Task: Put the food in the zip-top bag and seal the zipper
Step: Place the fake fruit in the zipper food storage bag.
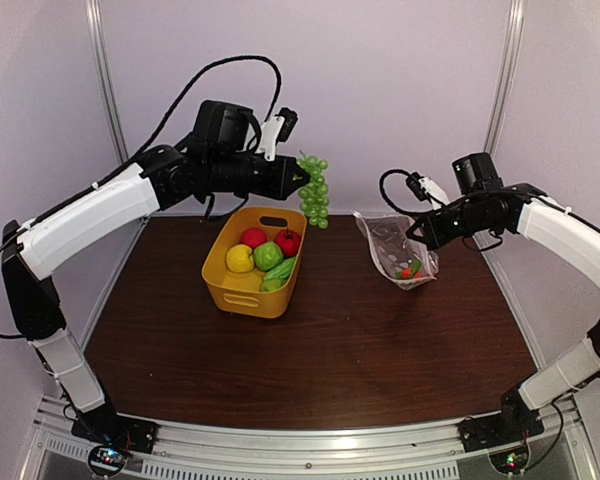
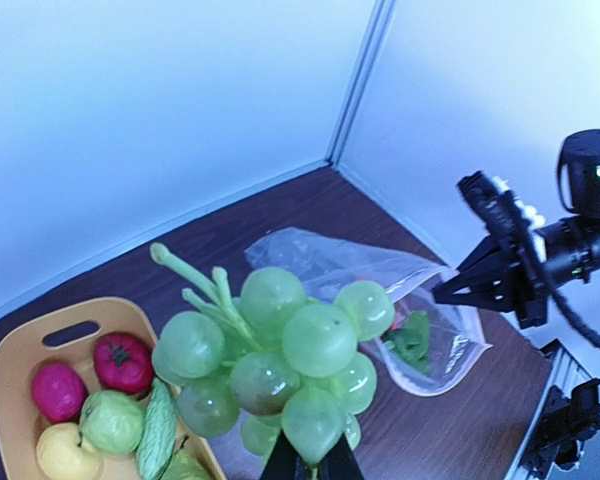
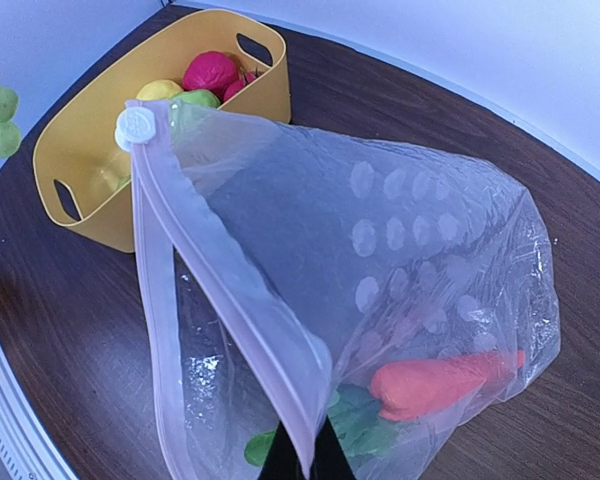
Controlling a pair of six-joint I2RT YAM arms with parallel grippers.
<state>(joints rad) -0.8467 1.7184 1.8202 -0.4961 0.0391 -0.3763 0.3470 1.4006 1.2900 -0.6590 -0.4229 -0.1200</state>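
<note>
My left gripper is shut on the upper end of a green toy grape bunch and holds it in the air over the basket's far right corner. The zip-top bag hangs off the table with its mouth open toward the left. My right gripper is shut on the bag's upper mouth edge. The zipper runs along that edge, with its white slider at the far end. An orange carrot with green leaves lies inside the bag. More food fills the basket: a red ball, a tomato, a yellow fruit, a green apple and cucumbers.
The yellow basket stands on the brown table, left of the bag. White walls with metal posts enclose the back and sides. The right arm reaches in from the right.
</note>
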